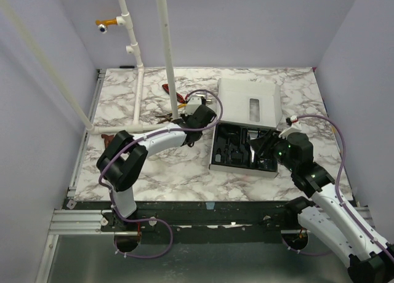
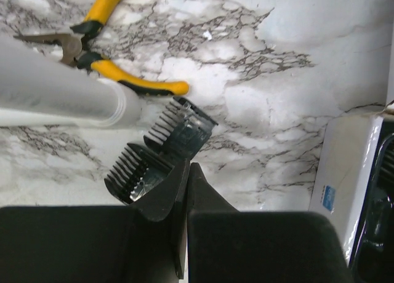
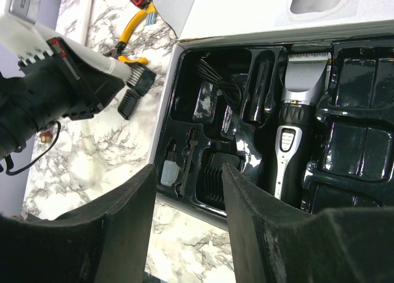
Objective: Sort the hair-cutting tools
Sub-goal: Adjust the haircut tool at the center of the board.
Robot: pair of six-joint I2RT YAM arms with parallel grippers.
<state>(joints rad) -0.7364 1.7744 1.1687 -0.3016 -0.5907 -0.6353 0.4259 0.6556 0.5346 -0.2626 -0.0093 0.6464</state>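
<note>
Clipper guards (image 2: 180, 129) lie just ahead of the closed left tool (image 2: 187, 167); right tool (image 3: 188, 169) spread.

The marble table (image 1: 178, 172) is lit brightly and evenly from above, and only soft shadows are cast beside the black tray (image 3: 363, 154). Glare is seen on the tray's glossy compartments. Left of the tray, the white pipe (image 2: 55, 92) is rendered blurred.
</note>
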